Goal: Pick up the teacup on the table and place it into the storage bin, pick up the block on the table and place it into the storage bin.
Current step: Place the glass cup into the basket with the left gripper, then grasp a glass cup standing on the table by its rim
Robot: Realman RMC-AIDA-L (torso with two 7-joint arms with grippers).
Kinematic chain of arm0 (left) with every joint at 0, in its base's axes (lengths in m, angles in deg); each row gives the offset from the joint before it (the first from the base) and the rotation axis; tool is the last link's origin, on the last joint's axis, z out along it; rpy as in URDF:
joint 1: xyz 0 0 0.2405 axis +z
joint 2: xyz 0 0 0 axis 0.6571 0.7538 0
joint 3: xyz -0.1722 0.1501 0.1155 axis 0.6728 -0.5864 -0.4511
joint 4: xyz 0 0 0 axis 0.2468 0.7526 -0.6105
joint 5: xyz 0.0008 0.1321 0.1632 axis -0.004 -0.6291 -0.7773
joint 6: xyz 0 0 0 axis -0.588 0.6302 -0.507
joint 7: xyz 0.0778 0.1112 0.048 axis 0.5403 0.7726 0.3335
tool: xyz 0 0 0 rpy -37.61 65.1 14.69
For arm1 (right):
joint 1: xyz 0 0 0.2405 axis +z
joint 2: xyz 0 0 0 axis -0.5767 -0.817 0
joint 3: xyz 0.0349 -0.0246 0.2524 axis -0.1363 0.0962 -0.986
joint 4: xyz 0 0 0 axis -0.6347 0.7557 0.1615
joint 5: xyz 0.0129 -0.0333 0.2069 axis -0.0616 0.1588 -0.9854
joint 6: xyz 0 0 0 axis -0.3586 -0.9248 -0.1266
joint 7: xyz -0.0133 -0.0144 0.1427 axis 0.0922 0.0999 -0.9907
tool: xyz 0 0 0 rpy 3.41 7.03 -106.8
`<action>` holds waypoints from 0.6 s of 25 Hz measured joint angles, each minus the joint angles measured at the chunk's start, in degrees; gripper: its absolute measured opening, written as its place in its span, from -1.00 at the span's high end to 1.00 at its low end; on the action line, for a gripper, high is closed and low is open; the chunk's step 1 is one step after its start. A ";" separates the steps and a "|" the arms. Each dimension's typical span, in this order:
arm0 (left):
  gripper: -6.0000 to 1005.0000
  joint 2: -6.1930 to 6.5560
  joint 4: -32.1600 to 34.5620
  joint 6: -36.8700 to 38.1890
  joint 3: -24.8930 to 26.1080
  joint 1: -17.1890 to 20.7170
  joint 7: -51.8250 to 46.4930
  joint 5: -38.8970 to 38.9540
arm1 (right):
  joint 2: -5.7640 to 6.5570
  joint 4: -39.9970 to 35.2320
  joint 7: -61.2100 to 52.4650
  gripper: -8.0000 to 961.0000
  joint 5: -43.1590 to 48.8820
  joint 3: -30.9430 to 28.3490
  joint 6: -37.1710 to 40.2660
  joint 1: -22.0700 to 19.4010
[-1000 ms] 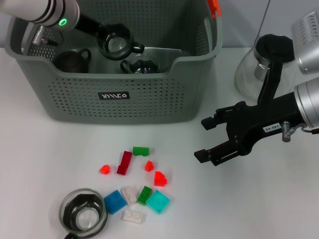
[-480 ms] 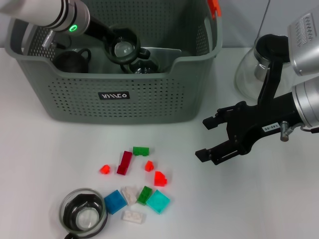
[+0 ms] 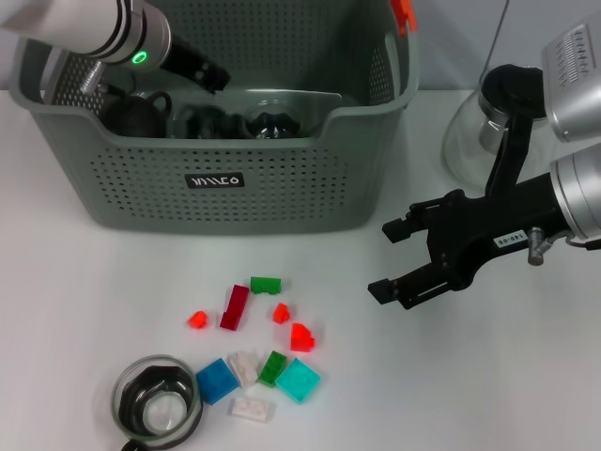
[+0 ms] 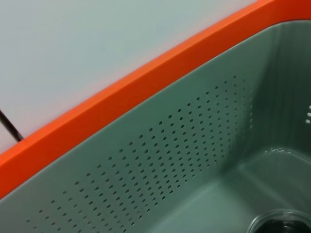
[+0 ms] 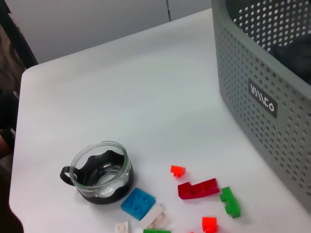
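Now, teacup: one glass teacup (image 3: 157,407) stood at the table's (image 3: 75,282) front-left corner, others already lay in the storage bin (image 3: 216,178).
Left gripper: its end (image 3: 208,77) reached inside the bin; fingers — cannot tell.
Right gripper (image 3: 392,263): jaws wide, empty, hovering right of the blocks (image 3: 258,348).
Nearer arm: right to the blocks, likely.
Room: blocks crowded, touching neighbours.

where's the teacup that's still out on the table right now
In the head view the teacup sits at the table's near edge on the robot's left, just left of the blue block and well in front of the storage bin.
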 joint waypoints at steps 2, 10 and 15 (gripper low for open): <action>0.31 0.00 0.19 0.15 0.02 0.04 -0.03 -0.01 | 0.00 0.00 0.00 -0.97 0.00 0.01 -0.23 0.00; -0.02 -0.74 14.34 8.78 3.14 2.65 -2.29 1.29 | 0.00 0.06 0.07 -0.97 -0.01 0.02 -1.01 -0.21; -0.50 -2.32 32.86 20.02 4.16 9.19 -0.24 14.61 | 0.00 0.09 0.09 -0.97 -0.02 0.00 -1.24 -0.24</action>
